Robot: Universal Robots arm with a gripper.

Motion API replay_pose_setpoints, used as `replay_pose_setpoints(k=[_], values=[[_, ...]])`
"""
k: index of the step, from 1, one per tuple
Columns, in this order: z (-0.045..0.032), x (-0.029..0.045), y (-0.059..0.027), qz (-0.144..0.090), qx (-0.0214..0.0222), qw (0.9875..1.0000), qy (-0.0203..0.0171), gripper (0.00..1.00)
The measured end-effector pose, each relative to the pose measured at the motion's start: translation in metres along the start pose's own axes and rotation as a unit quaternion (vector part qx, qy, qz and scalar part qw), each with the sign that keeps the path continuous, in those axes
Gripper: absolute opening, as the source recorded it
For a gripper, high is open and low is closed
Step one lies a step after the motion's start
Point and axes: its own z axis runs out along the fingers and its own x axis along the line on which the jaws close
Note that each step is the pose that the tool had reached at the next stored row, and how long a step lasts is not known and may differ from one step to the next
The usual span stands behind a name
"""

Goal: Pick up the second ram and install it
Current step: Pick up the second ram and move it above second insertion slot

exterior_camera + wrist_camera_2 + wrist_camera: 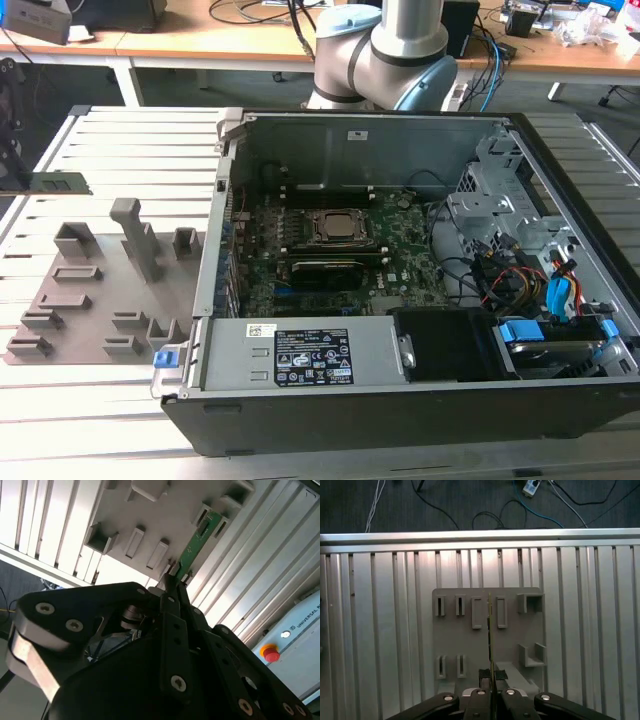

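Observation:
The second ram (58, 183) is a narrow green board held in the air over the far left of the slatted table, at the exterior view's left edge. My gripper (22, 182) is shut on one end of it. In the second wrist view the ram (198, 541) sticks out from the gripper (175, 578) toward the grey holder tray (165, 515). The first wrist view shows the ram (490, 630) edge-on, clamped in the gripper (490, 675), above the tray's slots (476, 612).
The grey holder tray (90, 300) lies on the slatted aluminium table (120, 140). To its right stands the open computer case (400, 420), with the motherboard and CPU socket (340, 228) inside. The arm's base (385, 55) rises behind the case.

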Motion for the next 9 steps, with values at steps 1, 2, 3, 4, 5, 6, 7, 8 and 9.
replay_pose_setpoints(k=[1,2,3,4,5,6,7,8,9], values=[[0.0,-0.0001,0.0,0.0,0.0,1.0,0.0,0.14],[0.0,-0.0003,-0.0002,0.0,0.0,1.0,0.0,0.14],[0.0,-0.0003,-0.0015,0.0,0.0,1.0,0.0,0.14],[-0.0001,-0.0003,-0.0035,0.0,0.0,1.0,0.0001,0.14],[-0.0001,-0.0004,-0.0053,0.0,0.0,1.0,0.0001,0.14],[-0.0003,-0.0006,-0.0101,0.0,-0.0001,1.0,0.0002,0.14],[-0.0004,-0.0009,-0.0164,0.0,0.0,1.0,0.0002,0.14],[-0.0005,-0.0013,-0.0242,0.0,0.0,1.0,0.0002,0.14],[-0.0008,-0.0016,-0.0309,0.0,0.0,1.0,0.0003,0.14]])
